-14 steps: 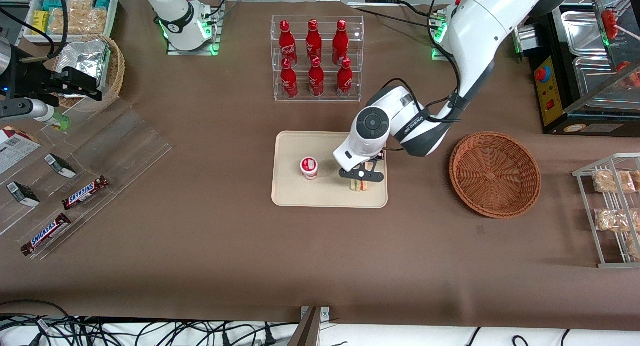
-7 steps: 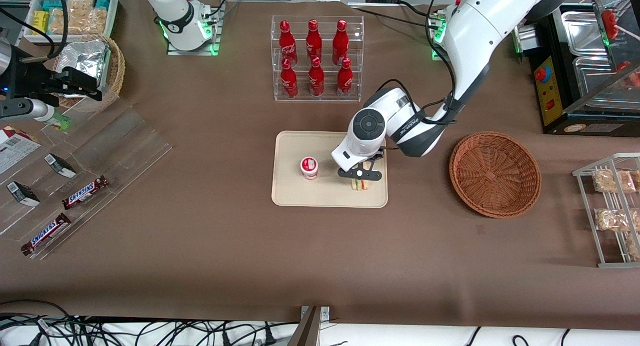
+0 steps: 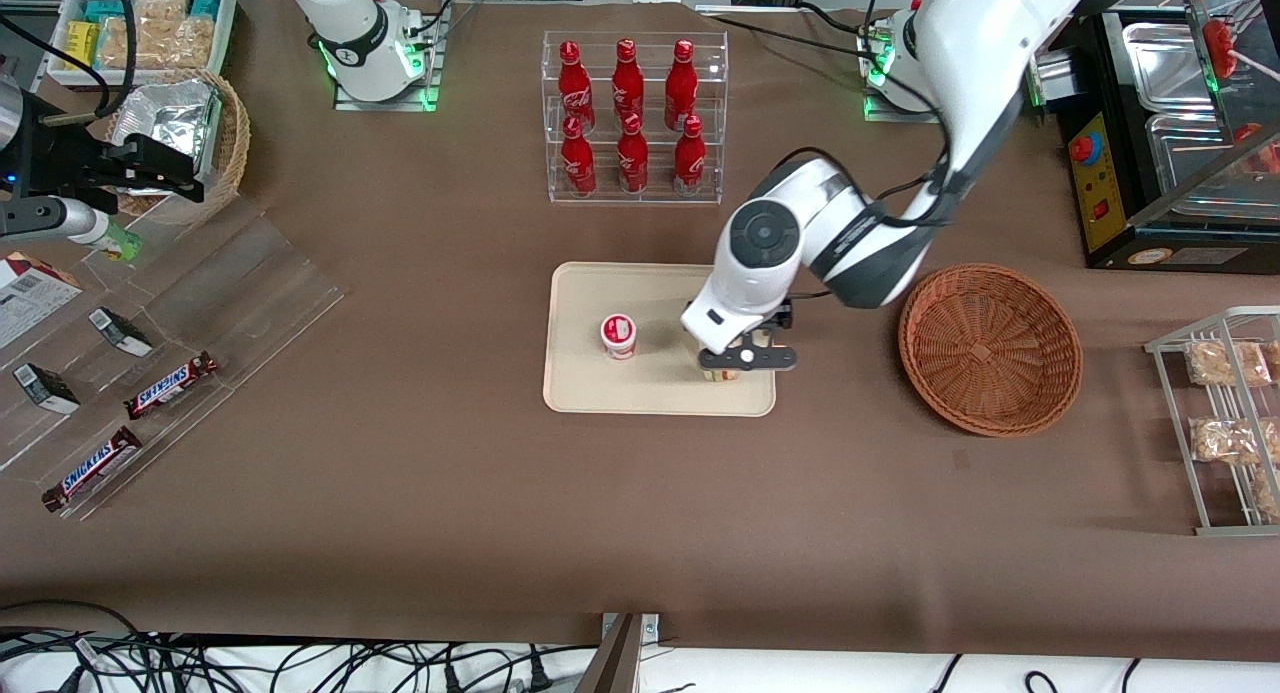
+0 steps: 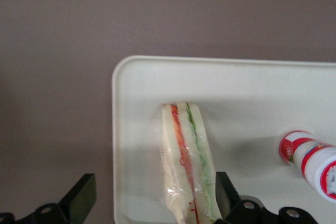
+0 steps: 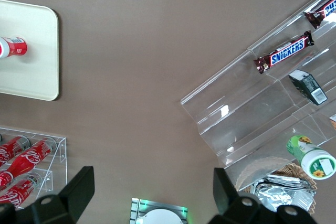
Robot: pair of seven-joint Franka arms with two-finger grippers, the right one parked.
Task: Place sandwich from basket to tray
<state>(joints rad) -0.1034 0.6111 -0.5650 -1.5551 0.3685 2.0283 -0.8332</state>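
The sandwich (image 3: pixel 720 374) (image 4: pixel 187 167), a wrapped wedge with red and green filling, stands on edge on the cream tray (image 3: pixel 590 393) (image 4: pixel 247 85), close to the tray's end nearest the basket. My gripper (image 3: pixel 746 359) (image 4: pixel 155 203) hangs just above it and is open. One finger (image 4: pixel 82 196) is over the brown table off the tray's rim. The other finger (image 4: pixel 226 193) is right beside the sandwich's green side. The reddish-brown wicker basket (image 3: pixel 990 348) sits on the table toward the working arm's end, with nothing in it.
A small red-and-white cup (image 3: pixel 619 335) (image 4: pixel 311 162) stands on the tray beside the sandwich. An acrylic rack of red bottles (image 3: pixel 633 118) stands farther from the front camera than the tray. A wire rack of snacks (image 3: pixel 1225 423) lies toward the working arm's end.
My gripper and wrist have shifted toward the basket and a little nearer the front camera. The sandwich has stayed where it was on the tray.
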